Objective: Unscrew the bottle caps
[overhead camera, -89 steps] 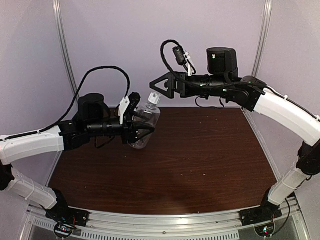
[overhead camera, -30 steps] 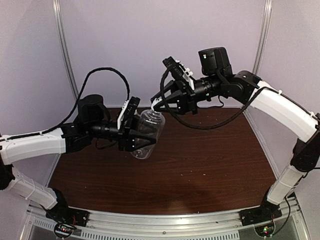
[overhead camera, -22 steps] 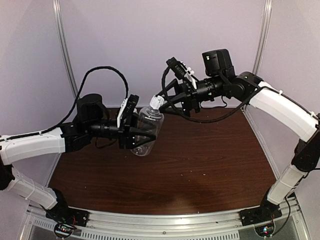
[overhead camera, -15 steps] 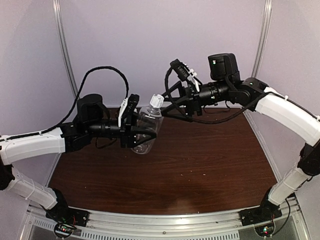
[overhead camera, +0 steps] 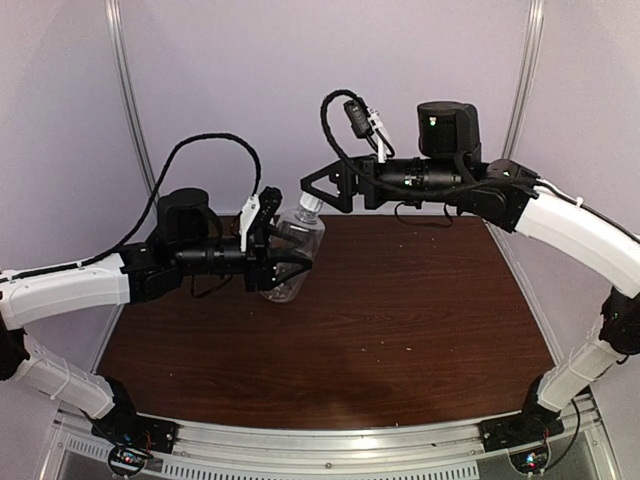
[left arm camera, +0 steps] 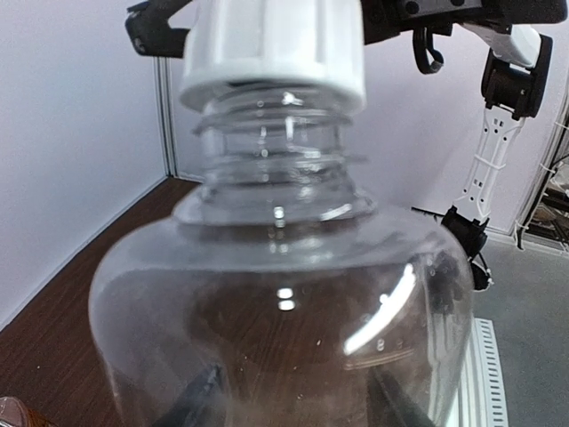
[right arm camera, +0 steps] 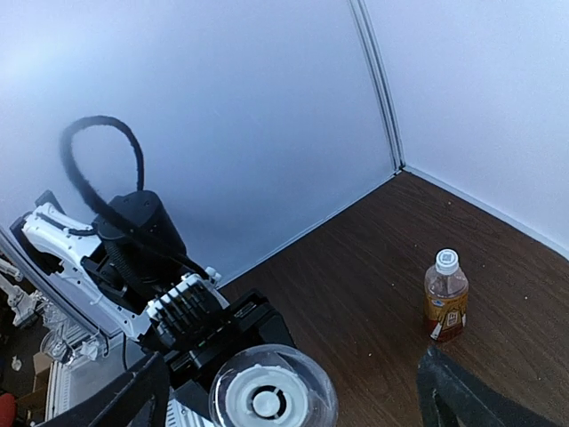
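Right pincer (overhead camera: 312, 186), tilted a moment ago, is now hovering level and spread wide just over the cap (overhead camera: 311, 203); left pincer (overhead camera: 300, 262) is clenching the clear bottle (overhead camera: 300, 232) beneath.

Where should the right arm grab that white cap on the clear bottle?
Pinch the cap across its round side wall, coming from its top along the neck. It faces the open right fingers end-on, with the bottle behind it.

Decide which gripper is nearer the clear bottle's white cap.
Right. The right gripper stands open around the cap; the left gripper clamps the clear bottle by its body, lower down.
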You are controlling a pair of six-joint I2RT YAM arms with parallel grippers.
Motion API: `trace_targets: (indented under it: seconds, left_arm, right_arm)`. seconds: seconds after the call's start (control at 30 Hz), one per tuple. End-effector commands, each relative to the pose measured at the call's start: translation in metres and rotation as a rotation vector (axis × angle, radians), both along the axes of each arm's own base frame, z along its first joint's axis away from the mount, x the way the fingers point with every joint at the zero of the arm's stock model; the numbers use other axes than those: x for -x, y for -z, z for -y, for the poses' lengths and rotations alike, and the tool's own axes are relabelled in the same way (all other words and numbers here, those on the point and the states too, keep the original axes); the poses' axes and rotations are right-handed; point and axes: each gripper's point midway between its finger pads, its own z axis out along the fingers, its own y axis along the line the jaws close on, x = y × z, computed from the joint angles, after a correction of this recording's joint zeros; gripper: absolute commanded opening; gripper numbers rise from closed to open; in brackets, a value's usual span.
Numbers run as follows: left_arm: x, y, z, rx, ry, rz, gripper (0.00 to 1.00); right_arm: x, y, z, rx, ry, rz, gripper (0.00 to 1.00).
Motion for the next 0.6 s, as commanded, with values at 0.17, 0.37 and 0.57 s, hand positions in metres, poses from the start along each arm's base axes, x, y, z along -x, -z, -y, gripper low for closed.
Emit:
trace_targets:
  seconds: [0.17,0.37,0.57]
  left_arm:
    - [-0.015,-0.024,-0.006,0.027,-0.084,0.066,0.26]
    - [-0.017,-0.023,-0.008,0.02,-0.101,0.066,0.26]
    - [-0.019,-0.023,-0.009,0.018,-0.112,0.069,0.26]
  right_arm:
    - [-0.016,0.01,-0.016,-0.003,0.117,-0.089,0.88]
    - [-0.009,0.011,-0.022,-0.015,0.075,-0.093,0.64]
    - [-0.001,0.011,-0.026,-0.029,0.027,-0.087,0.42]
